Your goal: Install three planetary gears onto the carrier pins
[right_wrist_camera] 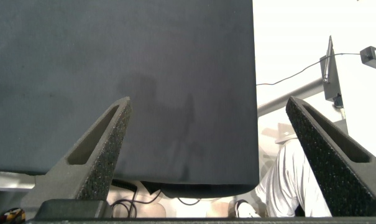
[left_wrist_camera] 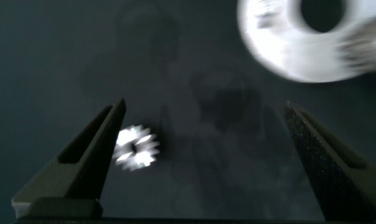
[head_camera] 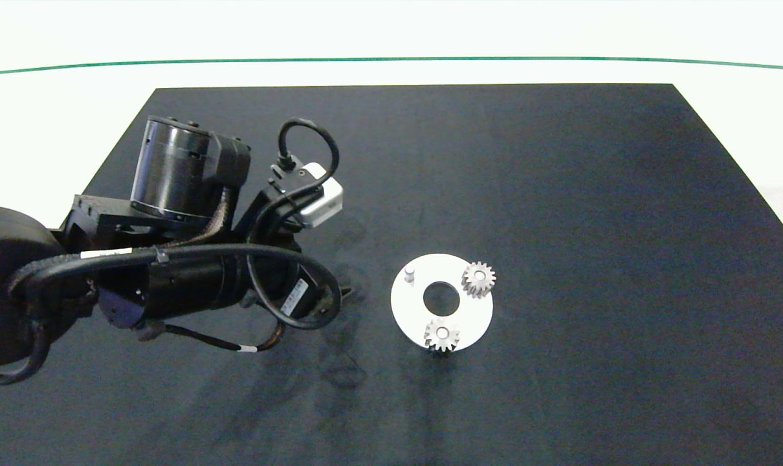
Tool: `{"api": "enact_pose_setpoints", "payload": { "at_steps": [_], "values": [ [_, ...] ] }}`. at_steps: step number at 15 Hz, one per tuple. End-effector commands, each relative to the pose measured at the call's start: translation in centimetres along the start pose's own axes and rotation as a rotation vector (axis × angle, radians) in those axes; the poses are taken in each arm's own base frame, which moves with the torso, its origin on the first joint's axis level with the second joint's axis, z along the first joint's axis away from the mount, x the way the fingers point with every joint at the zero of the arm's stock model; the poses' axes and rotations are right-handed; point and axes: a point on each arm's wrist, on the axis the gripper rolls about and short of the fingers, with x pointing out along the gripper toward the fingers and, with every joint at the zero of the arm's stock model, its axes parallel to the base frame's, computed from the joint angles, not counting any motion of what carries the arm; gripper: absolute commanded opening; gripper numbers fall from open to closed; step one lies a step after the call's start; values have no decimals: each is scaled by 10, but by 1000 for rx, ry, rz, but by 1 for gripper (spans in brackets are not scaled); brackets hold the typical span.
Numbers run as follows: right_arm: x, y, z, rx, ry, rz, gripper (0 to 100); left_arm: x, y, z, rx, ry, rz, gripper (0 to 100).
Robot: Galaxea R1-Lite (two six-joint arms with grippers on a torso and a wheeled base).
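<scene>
Planetary gears: two already sit on carrier pins of the white disc [head_camera: 475, 314] — one gear [head_camera: 479, 279] on the far-right pin, one [head_camera: 442, 334] on the near pin. Third pin [head_camera: 409, 270] stands bare on the disc's left side. Third gear [left_wrist_camera: 135, 147] lies flat on the dark mat [head_camera: 560, 194], loose, seen only in the left wrist view, just beside one finger of the left tool [left_wrist_camera: 206, 155] and between its two fingers. Left tool's fingers stand wide apart, nothing held; the arm comes in from the left, near the disc. Right tool [right_wrist_camera: 206, 155] is parked off the worktop's edge, fingers also apart, empty.

Handling, as a judgement: gear looks like small rigid metal, light, probably slick on the faces — teeth give the bite. Best hold is across the toothed rim on opposite sides, keeping the bore clear and level so it can drop onto the bare pin. Small part, so an off-centre pinch could flick it away.
</scene>
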Motion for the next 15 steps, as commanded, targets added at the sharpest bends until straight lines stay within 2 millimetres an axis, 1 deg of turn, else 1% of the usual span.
{"api": "enact_pose_setpoints", "payload": {
  "at_steps": [1, 3, 7, 11, 15],
  "values": [
    [-1, -1, 1, -2, -1, -3, 100, 5, 24, -12, -43, 15, 10, 100],
    [-2, -2, 2, -9, -6, -6, 100, 17, 31, -22, -63, 52, 2, 100],
    [-2, -3, 4, -20, -9, -7, 100, 22, 35, -27, -77, 65, -6, 100],
    [-5, -5, 5, -13, -24, -13, 100, 33, 43, -38, -96, 102, -2, 100],
    [-5, -5, 5, -13, -24, -13, 100, 32, 49, -42, -110, 98, -8, 100]
  ]
}}
